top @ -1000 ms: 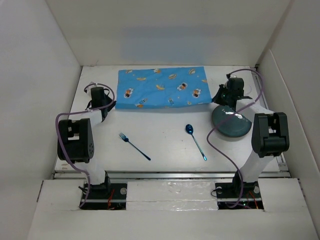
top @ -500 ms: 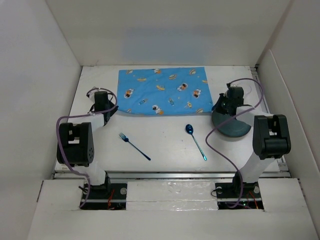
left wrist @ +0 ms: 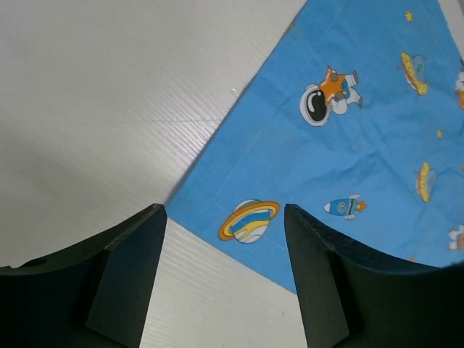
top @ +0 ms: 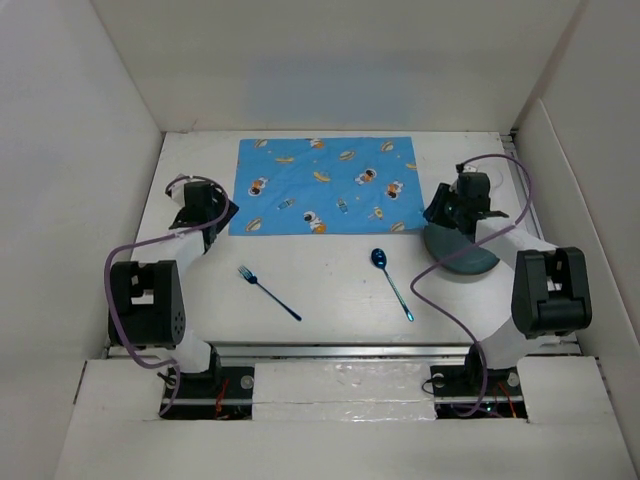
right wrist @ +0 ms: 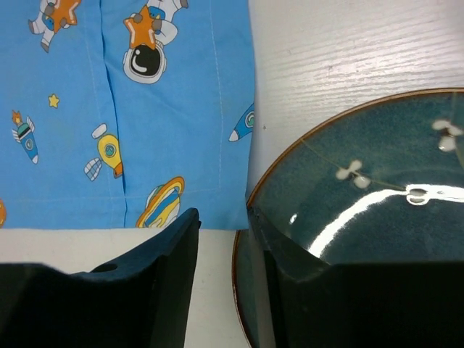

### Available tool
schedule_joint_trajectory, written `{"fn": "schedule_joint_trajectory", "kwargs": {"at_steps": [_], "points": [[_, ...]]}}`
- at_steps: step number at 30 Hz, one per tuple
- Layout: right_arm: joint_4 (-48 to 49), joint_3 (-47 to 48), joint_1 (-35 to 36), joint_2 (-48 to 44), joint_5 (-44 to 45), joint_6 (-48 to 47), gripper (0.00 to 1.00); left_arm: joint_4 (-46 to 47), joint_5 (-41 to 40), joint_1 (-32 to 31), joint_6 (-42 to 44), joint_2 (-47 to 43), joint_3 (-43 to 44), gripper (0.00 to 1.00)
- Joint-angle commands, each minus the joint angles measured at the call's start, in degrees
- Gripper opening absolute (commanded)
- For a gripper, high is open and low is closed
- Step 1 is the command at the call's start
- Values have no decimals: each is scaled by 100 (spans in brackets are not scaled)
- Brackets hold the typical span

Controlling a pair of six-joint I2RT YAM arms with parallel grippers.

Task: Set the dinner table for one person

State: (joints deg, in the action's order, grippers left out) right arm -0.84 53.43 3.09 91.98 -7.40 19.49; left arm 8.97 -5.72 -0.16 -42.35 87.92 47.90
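Grippers first. L gripper [left wrist: 223,214] has its jaws wide apart and holds nothing. Its two dark fingers [left wrist: 123,279] frame the near L corner of the mat [left wrist: 348,145], which lies flat below w/ a ringed-planet print right in the gap. Behind it, the L arm [top: 148,305] rises from its base at the near edge and folds at a black elbow block. The forearm reaches fwd to that corner, w/ a purple cable looping alongside.

R gripper [right wrist: 222,217] has its jaws parted only narrowly and is not clamped on anything. The gap sits over the mat's near R corner and the rim of the plate [right wrist: 362,188], a dark teal dish w/ a brown edge. Its R finger [right wrist: 312,297] overlaps the plate; can't tell if they touch. R arm [top: 550,290] mirrors the L: base near, elbow block up, forearm angled far and L-ward.

Mat is blue w/ astronauts, spread flat across the far middle of the table [top: 330,265], the big white top under everything. Plate lies on the table just beside the mat's R edge, partly hidden by the R gripper from above. Fork [top: 268,292] and spoon [top: 392,282], both blue, lie on bare table nearer the bases, well apart, heads toward the far side.
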Motion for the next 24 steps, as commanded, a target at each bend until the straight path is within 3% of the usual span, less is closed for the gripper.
{"fn": "schedule_joint_trajectory", "kwargs": {"at_steps": [1, 3, 5, 6, 7, 9, 10, 17, 19, 24], "points": [[-267, 238, 33, -418, 195, -59, 40, -116, 201, 8, -168, -502, 62, 64], [-469, 343, 33, -628, 73, -59, 42, -28, 395, 8, -265, -714, -8, 64], [-548, 309, 33, -900, 63, -24, 42, 78, 737, 8, -239, -1152, -9, 53], [-505, 91, -19, -1084, 124, 46, 45, 113, 869, 8, -195, -1311, -26, 45], [-461, -68, -71, -1504, 142, 99, 46, 218, 1201, 8, -143, -1652, -35, 22], [-294, -628, -352, -1989, 160, 396, 49, 368, 1641, 8, -116, -1997, -122, 5], [-120, -1041, -571, -2722, 247, 616, 53, 482, 2296, -106, -125, -2442, -158, 0], [-179, -2257, -1582, -3898, 608, 1285, 74, 483, 3550, -107, 164, -3710, -229, 0], [-180, -2468, -2092, -3881, 486, 1356, 79, 255, 3900, -107, 445, -4045, -123, 13], [-30, -2662, -2769, -3286, -50, 1348, 86, 333, 4569, -107, 894, -4581, -474, 31]]}}
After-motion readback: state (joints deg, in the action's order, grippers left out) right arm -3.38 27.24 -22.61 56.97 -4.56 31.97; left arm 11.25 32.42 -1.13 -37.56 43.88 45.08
